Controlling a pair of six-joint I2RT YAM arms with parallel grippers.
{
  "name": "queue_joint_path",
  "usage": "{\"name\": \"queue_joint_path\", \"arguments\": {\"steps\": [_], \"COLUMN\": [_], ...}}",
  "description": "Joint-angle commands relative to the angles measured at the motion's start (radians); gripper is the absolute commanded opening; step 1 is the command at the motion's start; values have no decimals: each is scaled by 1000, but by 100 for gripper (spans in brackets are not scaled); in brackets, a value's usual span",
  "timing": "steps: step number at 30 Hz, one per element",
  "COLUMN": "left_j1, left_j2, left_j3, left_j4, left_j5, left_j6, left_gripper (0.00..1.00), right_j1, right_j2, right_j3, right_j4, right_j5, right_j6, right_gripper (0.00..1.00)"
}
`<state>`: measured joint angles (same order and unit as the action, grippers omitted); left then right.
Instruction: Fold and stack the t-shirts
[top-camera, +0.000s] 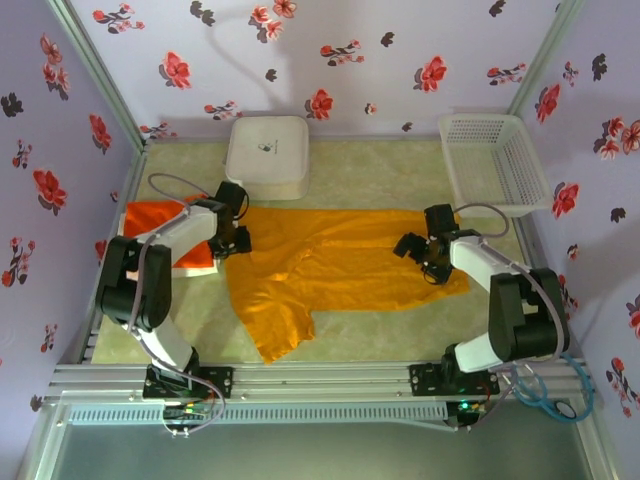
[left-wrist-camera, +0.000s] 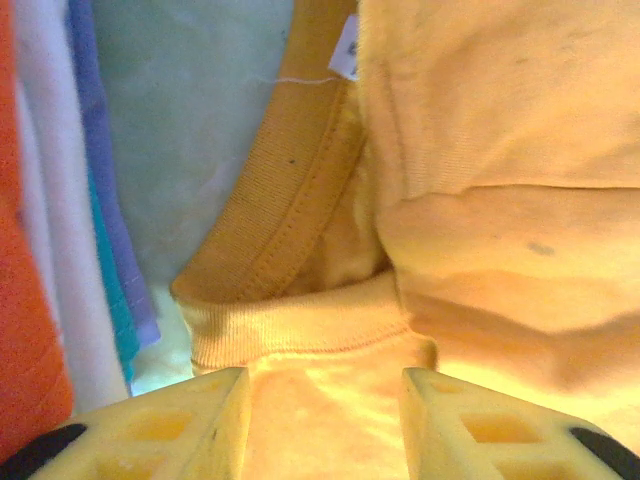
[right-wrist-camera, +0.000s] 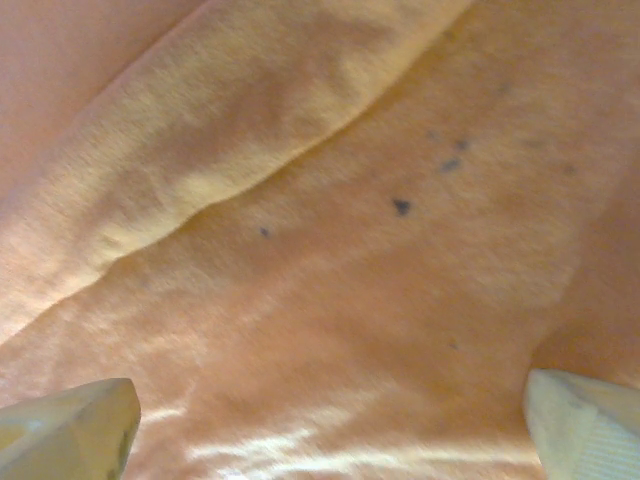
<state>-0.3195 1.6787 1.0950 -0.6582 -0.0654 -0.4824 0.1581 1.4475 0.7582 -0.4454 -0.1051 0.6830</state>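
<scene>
One mustard yellow-orange cloth t-shirt (top-camera: 340, 270) spread flat on pale tabletop (top-camera: 380, 335); likely light, limp, quick to bunch; best pinched at collar ribbing (left-wrist-camera: 290, 210) and hem. Left gripper (left-wrist-camera: 325, 400) half-parted astride collar, grip unclear; right gripper (right-wrist-camera: 328, 425) wide open over cloth.

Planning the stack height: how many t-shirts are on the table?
3. Mustard t-shirt spread across the middle; red-orange t-shirt at the left edge; white t-shirt under the red-orange one. More may be hidden there.

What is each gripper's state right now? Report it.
Left gripper: part open astride the mustard t-shirt's collar.
Right gripper: open, holding nothing.
</scene>
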Motion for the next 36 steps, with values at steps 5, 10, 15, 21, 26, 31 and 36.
{"name": "queue_joint_path", "arguments": {"steps": [5, 10, 15, 21, 26, 31, 36], "left_j1": [-13, -47, -80, -158, -273, -410, -549], "left_j2": [-171, -274, -409, -608, -727, -831, -878], "left_j3": [-51, -104, -193, -381, -499, -582, -665], "left_j4": [-44, -96, -153, -137, -148, -179, -118], "left_j5": [98, 125, 172, 285, 325, 324, 325], "left_j6": [-29, -70, -150, -343, -505, -666, -825], "left_gripper": [55, 60, 61, 59, 57, 57, 51], "right_j1": [-6, -54, -111, -152, -153, -154, -153], "right_j2": [-146, -203, -234, -209, -193, -185, -187], "right_j3": [37, 14, -31, -54, -63, -60, -57], "right_j4": [-121, -180, -178, -150, -137, -135, -149], "right_j5": [79, 61, 6, -35, -28, -33, -17], "right_j6": [-14, -2, 26, 37, 34, 29, 23], "right_gripper": [99, 95, 87, 85, 83, 82, 82]}}
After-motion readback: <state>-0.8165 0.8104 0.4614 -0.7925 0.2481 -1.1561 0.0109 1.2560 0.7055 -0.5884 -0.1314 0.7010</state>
